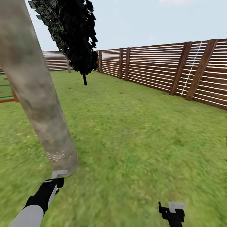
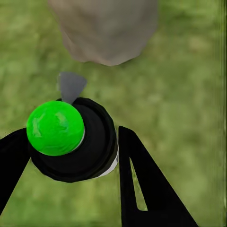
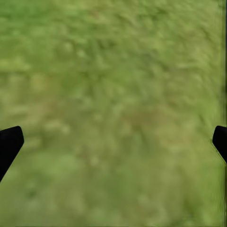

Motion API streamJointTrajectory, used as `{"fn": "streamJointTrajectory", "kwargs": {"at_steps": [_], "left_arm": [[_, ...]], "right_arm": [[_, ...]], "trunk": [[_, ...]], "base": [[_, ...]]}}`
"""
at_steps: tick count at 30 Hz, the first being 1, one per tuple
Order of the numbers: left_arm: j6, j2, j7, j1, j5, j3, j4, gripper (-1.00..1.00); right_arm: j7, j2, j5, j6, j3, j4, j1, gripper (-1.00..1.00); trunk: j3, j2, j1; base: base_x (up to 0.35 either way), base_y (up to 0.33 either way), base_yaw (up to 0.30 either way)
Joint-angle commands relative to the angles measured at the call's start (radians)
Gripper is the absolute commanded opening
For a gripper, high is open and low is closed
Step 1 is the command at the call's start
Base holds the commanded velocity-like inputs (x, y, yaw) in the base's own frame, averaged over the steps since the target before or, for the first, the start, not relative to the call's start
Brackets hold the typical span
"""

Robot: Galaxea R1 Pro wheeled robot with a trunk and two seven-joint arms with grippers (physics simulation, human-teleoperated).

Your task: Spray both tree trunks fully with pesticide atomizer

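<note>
A thick, mottled grey-tan tree trunk [image 1: 34,94] leans across the left of the head view, rising from the garden lawn [image 1: 135,135]. Whitish pesticide specks [image 1: 56,155] dot a band just above its flared base. My left gripper [image 1: 56,181] sits right in front of that base, shut on the pesticide atomizer [image 2: 90,142], a small black bottle whose round top shows bright green [image 2: 55,127]. In the left wrist view my left gripper [image 2: 71,153] has its black fingers on either side of the bottle, with the trunk's base [image 2: 106,28] close ahead. My right gripper [image 1: 171,211] hangs open over bare grass [image 3: 116,142].
A brown slatted fence [image 1: 157,69] runs along the right and back. A near-black narrow tree [image 1: 78,34] stands mid-lawn, with a thin pale trunk [image 1: 68,65] behind it. A wooden and green frame [image 1: 8,94] sits at the far left. Open lawn lies ahead and right.
</note>
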Motion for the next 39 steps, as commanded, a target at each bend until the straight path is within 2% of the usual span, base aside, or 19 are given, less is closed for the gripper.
{"fn": "streamJointTrajectory", "kwargs": {"at_steps": [1,19,28,39], "left_arm": [[0.000,0.000,0.000,0.000,0.000,0.000,0.000,-1.00],[0.000,0.000,0.001,0.000,0.000,0.002,-0.002,-1.00],[-0.001,0.000,0.002,0.000,0.000,0.002,-0.002,-1.00],[-0.003,0.000,0.002,0.001,0.001,0.002,0.005,-1.00]], "right_arm": [[0.000,0.000,0.000,0.000,0.000,0.000,0.000,1.00],[0.000,0.001,0.001,0.000,0.000,0.000,0.000,1.00],[0.000,0.001,0.001,0.000,0.000,0.001,0.000,1.00],[0.000,0.001,0.001,0.000,0.000,0.001,0.000,1.00]], "trunk": [[0.000,0.000,0.000],[0.000,0.000,0.000],[0.000,0.000,0.000],[0.000,0.000,0.000]], "base": [[0.001,-0.273,0.005],[0.000,-0.273,0.254],[0.004,-0.273,0.098],[0.172,-0.240,0.274]]}}
